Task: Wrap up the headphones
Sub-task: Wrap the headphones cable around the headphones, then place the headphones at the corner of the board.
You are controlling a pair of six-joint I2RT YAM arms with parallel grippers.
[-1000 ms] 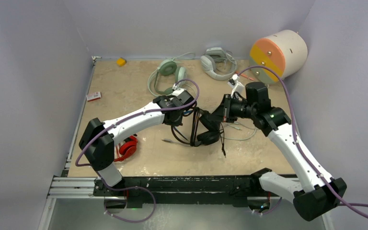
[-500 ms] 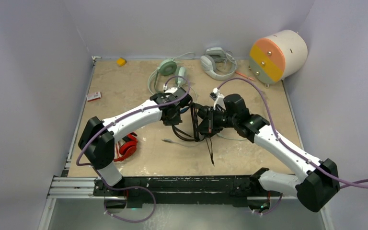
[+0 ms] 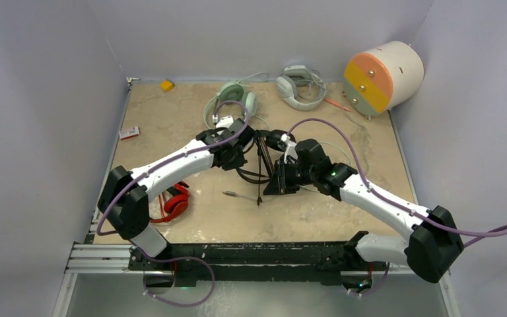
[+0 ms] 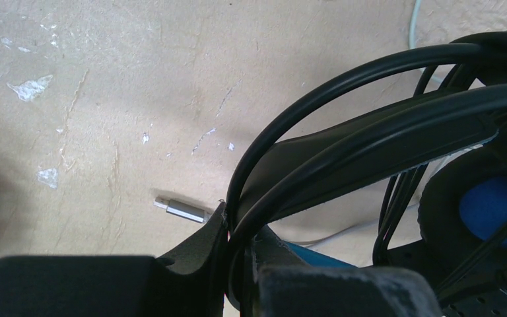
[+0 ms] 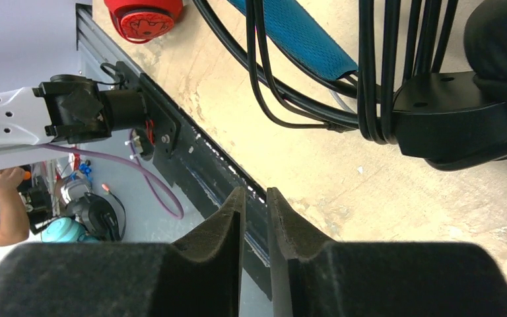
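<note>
The black headphones (image 3: 265, 157) with blue ear cups (image 4: 495, 211) hang between the two arms at mid-table. My left gripper (image 4: 237, 228) is shut on their headband (image 4: 370, 145), with cable loops running alongside it. Several turns of black cable (image 5: 376, 66) lie bunched at the ear-cup yoke (image 5: 449, 119). My right gripper (image 5: 255, 191) stands just near of the headset, its jaws a narrow slit apart with nothing between them. A pale grey cable's silver plug (image 4: 181, 210) lies on the table. The red headphones (image 3: 175, 201) lie by the left arm. The mint-green headphones (image 3: 228, 99) lie at the back.
A grey-white headset (image 3: 298, 89) sits at the back, beside an orange, yellow and green cylinder (image 3: 379, 76) on its side. A small yellow object (image 3: 166, 84) and a red box (image 3: 129, 133) lie at the left. The table's black front rail (image 5: 191, 152) runs in front of my right gripper.
My right gripper has swept left and toward the near edge past the headset, and its jaws have parted off the cable. The left gripper has stayed almost in place, still gripping.
</note>
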